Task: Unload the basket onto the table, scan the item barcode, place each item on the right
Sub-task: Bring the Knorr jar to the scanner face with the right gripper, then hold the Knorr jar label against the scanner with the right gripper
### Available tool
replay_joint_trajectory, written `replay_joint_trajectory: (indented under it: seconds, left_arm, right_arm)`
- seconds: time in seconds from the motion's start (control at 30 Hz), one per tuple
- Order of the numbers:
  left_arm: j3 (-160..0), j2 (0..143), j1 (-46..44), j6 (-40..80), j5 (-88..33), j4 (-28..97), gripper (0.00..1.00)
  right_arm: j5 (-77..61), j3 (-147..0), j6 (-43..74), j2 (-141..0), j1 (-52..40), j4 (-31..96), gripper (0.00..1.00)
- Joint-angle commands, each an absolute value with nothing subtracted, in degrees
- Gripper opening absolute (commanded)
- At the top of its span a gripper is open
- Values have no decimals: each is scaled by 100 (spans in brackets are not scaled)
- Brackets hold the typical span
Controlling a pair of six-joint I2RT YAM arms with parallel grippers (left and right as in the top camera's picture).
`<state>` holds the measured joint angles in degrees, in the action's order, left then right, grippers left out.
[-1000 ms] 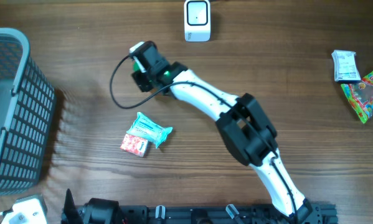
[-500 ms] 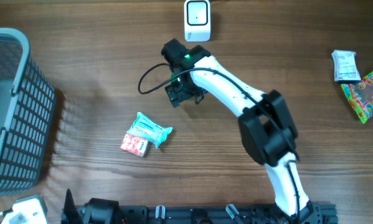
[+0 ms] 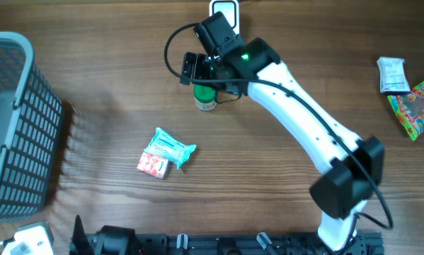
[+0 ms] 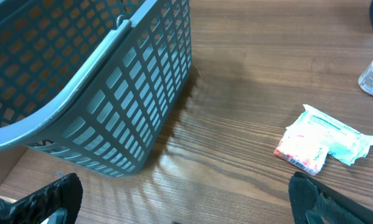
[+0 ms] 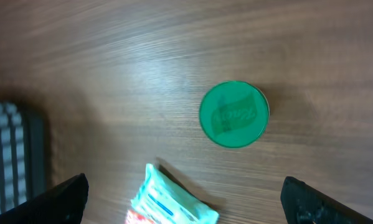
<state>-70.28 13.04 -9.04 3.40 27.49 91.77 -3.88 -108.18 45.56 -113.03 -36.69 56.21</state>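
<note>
Bottle point(image 3: 206, 101): upright, green cap up, at the table's 12 o'clock, just at 6 o'clock of the scanner point(image 3: 226, 7), not gripped.
Right gripper point(image 5: 183, 198): above the bottle, jaws spread wide, empty.
Left gripper point(image 4: 186, 208): jaws spread wide, empty.
Packets point(image 3: 165, 152): 7 o'clock of the bottle.
Basket point(image 3: 45, 142): table's 9 o'clock.
Snacks point(image 3: 410, 92): table's 2 o'clock.

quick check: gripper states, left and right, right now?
Left gripper: open, holding nothing.
Right gripper: open, holding nothing; it hovers above the green-capped bottle.
</note>
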Motion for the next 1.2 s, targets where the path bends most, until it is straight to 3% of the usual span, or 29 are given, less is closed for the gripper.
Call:
replay_joint_trajectory:
  seconds: [0.0,0.53,0.7,0.93,1.03,1.17]
  left_arm:
    - [-7017,1240,-888,390,2703,9164,100]
    - [-7017,1240,-888,390,2703,9164,100]
    - [-7017,1240,-888,390,2703,9164,100]
    - [-7017,1240,-888,390,2703,9164,100]
    - [-7017,1243,-888,390,2703,9164,100]
    - [-7017,1240,-888,390,2703,9164,100]
  right_arm:
    - [-602,-10805,5581,-11861,-3524,5618,99]
    - [-939,-11150,5371,-13181,-3291,5334,99]
    - [-738,-11150,5144,-13351,-3291,5437,89]
    - [-497,-11150,4265,-13351,-3249,6792,79]
    - [-495,-11155,3715,-13349,-3249,7293,79]
    - [-213,-11327,2969,-13349,-3249,7522,93]
